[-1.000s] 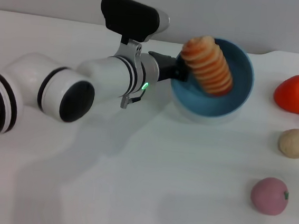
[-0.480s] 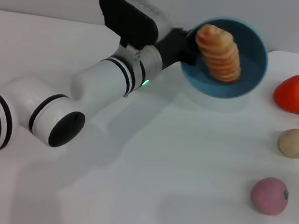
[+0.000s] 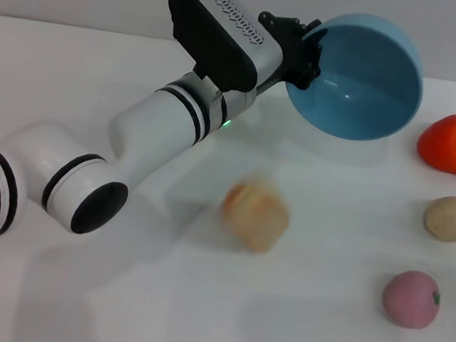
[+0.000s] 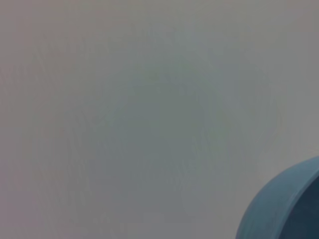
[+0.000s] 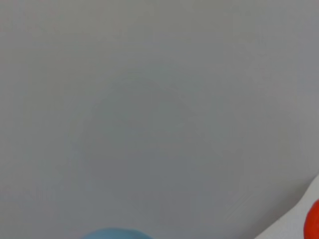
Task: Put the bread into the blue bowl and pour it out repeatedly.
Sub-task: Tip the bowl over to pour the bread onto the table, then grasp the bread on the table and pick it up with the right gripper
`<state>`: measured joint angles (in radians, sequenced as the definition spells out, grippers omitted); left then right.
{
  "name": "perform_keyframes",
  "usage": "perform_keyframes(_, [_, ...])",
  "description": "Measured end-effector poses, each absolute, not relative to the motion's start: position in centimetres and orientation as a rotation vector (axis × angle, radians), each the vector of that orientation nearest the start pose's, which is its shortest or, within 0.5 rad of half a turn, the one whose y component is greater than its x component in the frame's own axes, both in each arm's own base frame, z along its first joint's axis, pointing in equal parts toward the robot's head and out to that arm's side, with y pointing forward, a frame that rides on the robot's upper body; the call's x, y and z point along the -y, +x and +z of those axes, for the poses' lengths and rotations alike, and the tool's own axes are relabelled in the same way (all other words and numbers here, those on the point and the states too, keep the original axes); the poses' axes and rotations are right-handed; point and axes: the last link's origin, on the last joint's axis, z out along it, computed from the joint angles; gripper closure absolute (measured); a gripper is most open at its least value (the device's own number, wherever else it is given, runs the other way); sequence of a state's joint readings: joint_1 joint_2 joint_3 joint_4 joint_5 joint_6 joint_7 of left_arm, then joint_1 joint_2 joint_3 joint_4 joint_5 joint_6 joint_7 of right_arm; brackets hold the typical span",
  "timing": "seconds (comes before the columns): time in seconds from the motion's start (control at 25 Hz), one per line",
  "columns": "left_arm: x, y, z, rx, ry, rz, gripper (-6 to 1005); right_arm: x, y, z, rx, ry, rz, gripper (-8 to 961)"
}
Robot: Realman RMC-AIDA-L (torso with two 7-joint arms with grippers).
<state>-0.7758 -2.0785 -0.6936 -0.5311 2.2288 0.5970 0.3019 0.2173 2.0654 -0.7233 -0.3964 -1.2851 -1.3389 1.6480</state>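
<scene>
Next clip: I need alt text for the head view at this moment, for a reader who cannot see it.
The left tool holds the blue bowl by its rim, lifted and tipped on its side with its empty inside facing the camera, while the bread appears blurred over the white table in front of it. A red toy fruit, a tan ball and a pink ball lie along the right.

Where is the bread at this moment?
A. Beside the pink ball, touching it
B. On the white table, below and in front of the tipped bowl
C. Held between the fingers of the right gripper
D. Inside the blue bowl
B. The bread shows blurred at the white table, apart from everything else, while the blue bowl, held tipped on its side by the left gripper, shows an empty inside.
</scene>
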Motion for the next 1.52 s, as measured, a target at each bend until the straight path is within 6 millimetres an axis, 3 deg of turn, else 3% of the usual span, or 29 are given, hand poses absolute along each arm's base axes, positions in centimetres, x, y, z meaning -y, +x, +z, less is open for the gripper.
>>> perform_keyframes(0.32, [-41.0,-15.4,-10.9,0.192,-2.099,-0.526,999,-27.5,36.0,2.2,-1.476,-1.699,1.258,422])
perform_keyframes(0.56, [-42.2,-16.5,-10.1,0.407,-2.056,-0.533,1000,-28.6,35.0,1.6,-1.467,-1.804,1.211,421])
perform_keyframes(0.72, [-43.6,-17.1,-9.1,0.625,-2.016,-0.507,1000,-29.9,33.6,1.0,-1.424,-1.968,1.125,420])
perform_keyframes(1.04, [-46.0,-19.1,-5.6,1.107,-1.91,-0.439,1000,-33.8,29.2,-0.1,-1.282,-2.338,0.868,418])
perform_keyframes(1.52, [-44.7,-22.1,-2.0,1.51,-1.93,-0.348,1000,-37.2,20.4,-3.8,-0.874,-2.823,0.543,415])
